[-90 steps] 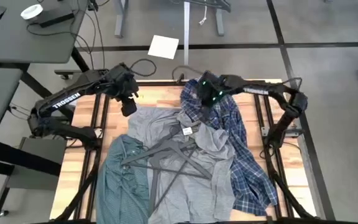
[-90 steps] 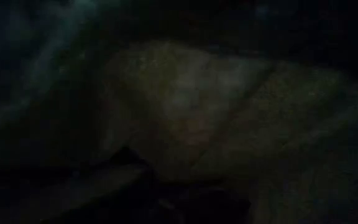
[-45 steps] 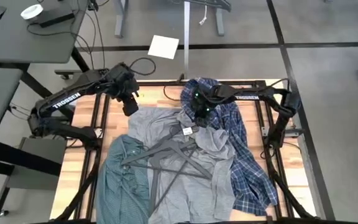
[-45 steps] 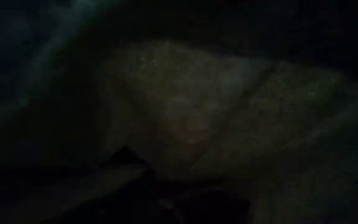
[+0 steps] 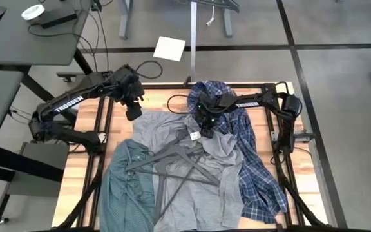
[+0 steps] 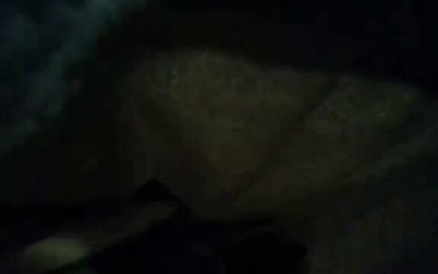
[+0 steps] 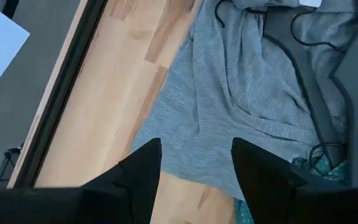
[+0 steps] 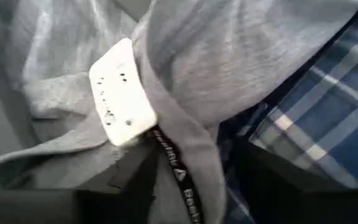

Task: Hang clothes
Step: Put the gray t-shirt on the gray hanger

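Observation:
The grey long-sleeve tee (image 5: 192, 174) lies spread on the table's middle, its collar with a white tag (image 5: 194, 135) toward the far side. The blue-white plaid shirt (image 5: 253, 161) lies along its right side and the green checked shirt (image 5: 129, 190) at the near left. My right gripper (image 5: 204, 127) is open right over the tee's collar (image 8: 179, 155), one finger on either side of the neckband beside the tag (image 8: 120, 93). My left gripper (image 5: 133, 111) hangs open above the tee's far left edge (image 7: 194, 155). My right gripper comes at the tee's collar (image 8: 185, 180) from above, its fingers (image 8: 135, 186) standing on either side of the lettered neckband. I cannot tell whether they touch the cloth. The tee lies flat on the table.
Thin dark hangers (image 5: 182, 161) lie crossed on the grey tee's chest. Bare wood (image 5: 82, 167) shows along the table's left side. A dark frame rail (image 5: 102, 129) runs along the left edge. The low view is dark, with cloth in front of it.
My right gripper has moved from over the plaid shirt's far end toward the table's near edge and a little left, coming down over the grey tee's collar and tag.

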Tool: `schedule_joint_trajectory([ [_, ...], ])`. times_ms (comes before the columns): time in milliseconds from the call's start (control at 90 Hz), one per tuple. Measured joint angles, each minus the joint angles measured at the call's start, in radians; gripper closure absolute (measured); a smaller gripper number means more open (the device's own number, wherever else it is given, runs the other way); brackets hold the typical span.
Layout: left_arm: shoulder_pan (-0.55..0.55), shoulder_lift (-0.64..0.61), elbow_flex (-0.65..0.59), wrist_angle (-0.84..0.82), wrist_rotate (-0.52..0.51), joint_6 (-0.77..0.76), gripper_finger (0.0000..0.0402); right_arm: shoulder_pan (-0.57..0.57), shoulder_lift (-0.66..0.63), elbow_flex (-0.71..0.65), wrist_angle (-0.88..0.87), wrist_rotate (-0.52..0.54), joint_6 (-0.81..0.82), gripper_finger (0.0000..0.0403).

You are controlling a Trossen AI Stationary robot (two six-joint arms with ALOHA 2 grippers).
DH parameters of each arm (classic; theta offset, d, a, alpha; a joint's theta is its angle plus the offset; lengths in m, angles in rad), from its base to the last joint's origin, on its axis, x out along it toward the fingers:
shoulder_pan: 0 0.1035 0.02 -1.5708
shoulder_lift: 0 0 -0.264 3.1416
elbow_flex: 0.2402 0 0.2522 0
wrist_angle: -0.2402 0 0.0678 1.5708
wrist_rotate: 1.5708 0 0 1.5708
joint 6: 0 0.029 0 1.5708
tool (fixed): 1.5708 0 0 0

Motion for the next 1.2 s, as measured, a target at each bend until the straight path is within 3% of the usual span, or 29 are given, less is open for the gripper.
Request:
schedule_joint_trajectory([
  [56,0.000,0.000,0.000,0.001,0.000,0.008,0.0221,-0.005,-0.015,0.000,-0.013,0.001,0.003,0.0354],
  [111,0.000,0.000,0.000,0.001,-0.001,0.013,0.0221,-0.015,-0.041,0.000,-0.019,0.005,0.008,0.0384],
  [422,0.000,0.000,0.000,0.023,-0.002,-0.049,0.0221,-0.165,-0.223,0.000,-0.120,0.250,0.080,0.0401],
  [544,0.000,0.000,0.000,0.055,-0.002,-0.092,0.0221,-0.236,-0.233,0.000,-0.125,0.263,0.170,0.0396],
  [667,0.000,0.000,0.000,0.079,-0.002,-0.127,0.0221,-0.276,-0.211,0.000,-0.180,0.256,0.203,0.0367],
  [844,0.000,0.000,0.000,0.124,-0.002,-0.179,0.0221,-0.341,-0.238,0.044,-0.230,0.252,0.197,0.0288],
  [1044,0.000,0.010,0.000,0.156,0.004,-0.192,0.0221,-0.352,-0.382,0.155,-0.294,0.204,0.178,0.0202],
  [1200,0.006,0.047,0.000,0.160,0.079,-0.176,0.0221,-0.321,-0.505,0.159,-0.322,0.201,0.205,0.0168],
])
